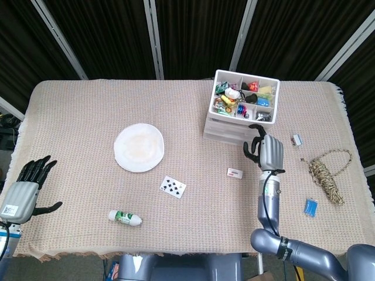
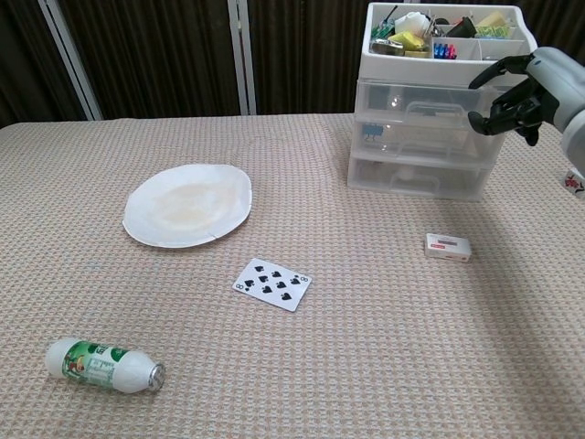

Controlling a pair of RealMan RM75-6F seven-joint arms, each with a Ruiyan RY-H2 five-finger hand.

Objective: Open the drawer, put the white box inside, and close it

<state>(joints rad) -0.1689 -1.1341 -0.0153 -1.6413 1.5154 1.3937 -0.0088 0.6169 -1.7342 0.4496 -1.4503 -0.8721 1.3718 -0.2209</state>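
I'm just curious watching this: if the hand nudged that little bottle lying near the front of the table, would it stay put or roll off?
The bottle lies on its side and looks round, so a push across its length would probably roll it. The woven tablecloth may slow it somewhat. It looks small and plastic, so likely light and not fragile.

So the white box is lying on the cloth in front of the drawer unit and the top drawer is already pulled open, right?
Not quite. The white box does lie on the cloth in front of the drawer unit, but the top drawer is shut, flush with the others, as the chest view shows.
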